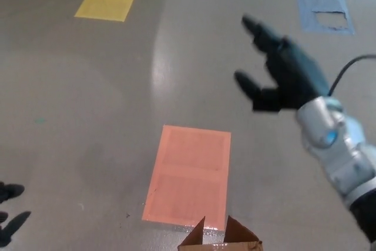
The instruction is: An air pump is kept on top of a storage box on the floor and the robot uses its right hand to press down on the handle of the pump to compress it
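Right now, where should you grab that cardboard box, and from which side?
Probably the right flap, pinched from above: it stands upright, while the rest of the cardboard box is out of frame. The open right hand is free.

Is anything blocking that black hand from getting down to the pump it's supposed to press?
Nothing visible does. The right hand hangs open in mid-air above bare floor. The pump itself is out of sight; only cardboard flaps of a box show at the bottom edge.
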Motion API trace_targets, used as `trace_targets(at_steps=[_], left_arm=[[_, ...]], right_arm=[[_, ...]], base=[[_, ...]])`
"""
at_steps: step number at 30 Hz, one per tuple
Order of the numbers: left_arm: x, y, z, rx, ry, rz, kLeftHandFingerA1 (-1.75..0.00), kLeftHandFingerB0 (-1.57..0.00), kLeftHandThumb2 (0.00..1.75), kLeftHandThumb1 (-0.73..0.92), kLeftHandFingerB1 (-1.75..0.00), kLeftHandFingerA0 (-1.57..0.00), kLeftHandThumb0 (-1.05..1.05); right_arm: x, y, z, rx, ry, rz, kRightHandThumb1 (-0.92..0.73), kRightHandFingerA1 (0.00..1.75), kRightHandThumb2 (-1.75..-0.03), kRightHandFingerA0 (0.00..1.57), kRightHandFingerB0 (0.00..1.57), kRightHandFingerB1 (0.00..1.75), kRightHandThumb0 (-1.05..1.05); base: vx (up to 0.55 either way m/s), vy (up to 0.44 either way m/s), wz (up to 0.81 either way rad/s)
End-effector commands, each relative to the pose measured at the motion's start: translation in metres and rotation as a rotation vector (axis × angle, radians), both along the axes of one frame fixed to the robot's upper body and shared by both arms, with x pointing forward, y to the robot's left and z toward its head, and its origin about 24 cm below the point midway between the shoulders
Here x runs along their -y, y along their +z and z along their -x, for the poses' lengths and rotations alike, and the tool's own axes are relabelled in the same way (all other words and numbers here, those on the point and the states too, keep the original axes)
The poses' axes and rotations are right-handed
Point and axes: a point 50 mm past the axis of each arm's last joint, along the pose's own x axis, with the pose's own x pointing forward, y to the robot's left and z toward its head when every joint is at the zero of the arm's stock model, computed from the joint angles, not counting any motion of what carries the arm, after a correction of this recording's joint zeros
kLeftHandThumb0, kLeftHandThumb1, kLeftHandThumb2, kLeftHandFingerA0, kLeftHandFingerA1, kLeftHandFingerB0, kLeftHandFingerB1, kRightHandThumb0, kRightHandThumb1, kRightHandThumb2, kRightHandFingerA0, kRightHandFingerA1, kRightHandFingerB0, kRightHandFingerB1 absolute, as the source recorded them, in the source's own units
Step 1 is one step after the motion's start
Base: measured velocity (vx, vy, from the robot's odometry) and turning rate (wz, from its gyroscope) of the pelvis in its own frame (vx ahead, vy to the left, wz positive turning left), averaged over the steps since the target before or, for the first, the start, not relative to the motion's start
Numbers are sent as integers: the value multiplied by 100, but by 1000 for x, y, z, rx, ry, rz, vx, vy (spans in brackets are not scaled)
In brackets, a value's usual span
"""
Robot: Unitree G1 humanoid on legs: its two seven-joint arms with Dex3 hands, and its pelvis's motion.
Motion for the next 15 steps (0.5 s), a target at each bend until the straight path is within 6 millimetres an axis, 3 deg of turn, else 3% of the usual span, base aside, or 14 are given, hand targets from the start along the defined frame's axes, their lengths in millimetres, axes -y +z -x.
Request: trace_targets(at_steps=[1, 5, 7, 8, 12, 15], left_arm=[[-24, 63, -40, 118, 96, -43, -31, -18, 65, 83, -27, -25, -60], [-26, 68, -43, 135, 109, -50, -31, -17, 65, 84, -27, -23, -57], [-26, 68, -42, 132, 109, -59, -30, -18, 65, 83, -27, -22, -58], [-26, 66, -41, 127, 111, -59, -30, -18, 65, 83, -27, -22, -60], [-25, 57, -36, 108, 113, -54, -31, -18, 65, 82, -27, -24, -61], [-25, 51, -31, 91, 120, -51, -31, -19, 64, 82, -27, -26, -62]], right_arm=[[87, 245, 130, 935, 24, -161, -82, 15, -111, 6, 6, 14, -87], [111, 237, 146, 980, -31, -164, -82, 15, -110, 6, 6, 13, -86], [122, 219, 150, 963, -74, -181, -80, 19, -108, 8, 8, 19, -82], [127, 209, 148, 936, -98, -199, -78, 29, -108, 8, 8, 20, -83], [145, 161, 134, 774, -155, -283, -80, 20, -108, 6, 6, 15, -85], [154, 131, 120, 677, -220, -334, -75, 31, -105, 6, 7, 26, -78]], base=[[0, 0, 0], [0, 0, 0], [0, 0, 0], [0, 0, 0], [0, 0, 0], [0, 0, 0]])
